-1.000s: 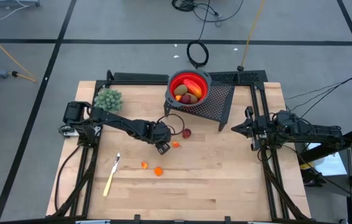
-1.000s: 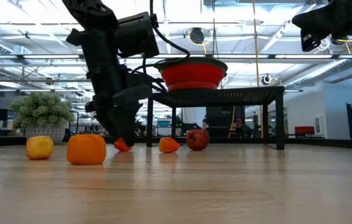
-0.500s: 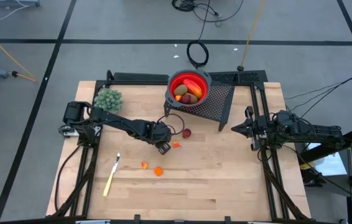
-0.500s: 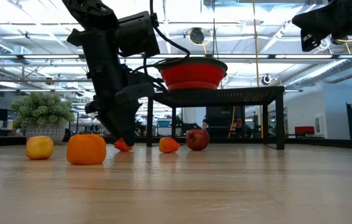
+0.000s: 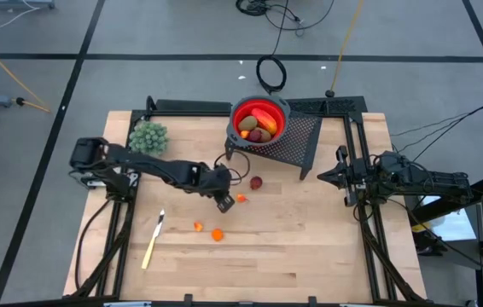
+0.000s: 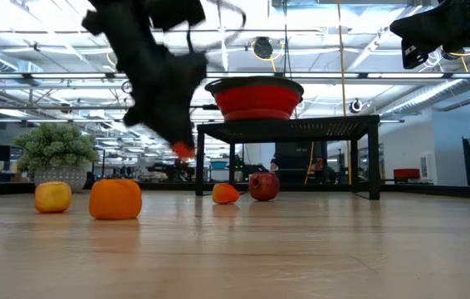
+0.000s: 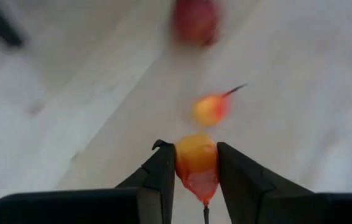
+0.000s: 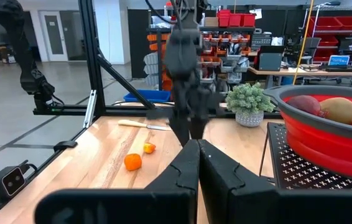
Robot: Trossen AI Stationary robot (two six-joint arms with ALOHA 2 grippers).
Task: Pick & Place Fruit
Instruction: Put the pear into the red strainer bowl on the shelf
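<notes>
Raised off the table since a moment ago, left pincer (image 7: 196, 163) pinching small orange fruit (image 7: 196, 155), right pincer (image 8: 198, 163) pressed together

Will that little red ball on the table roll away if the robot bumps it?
Probably yes. The dark red ball looks round and sits loose on the flat wooden table, with nothing beside it as a stop. It looks small, so likely light, and even a gentle nudge might send it rolling.
</notes>
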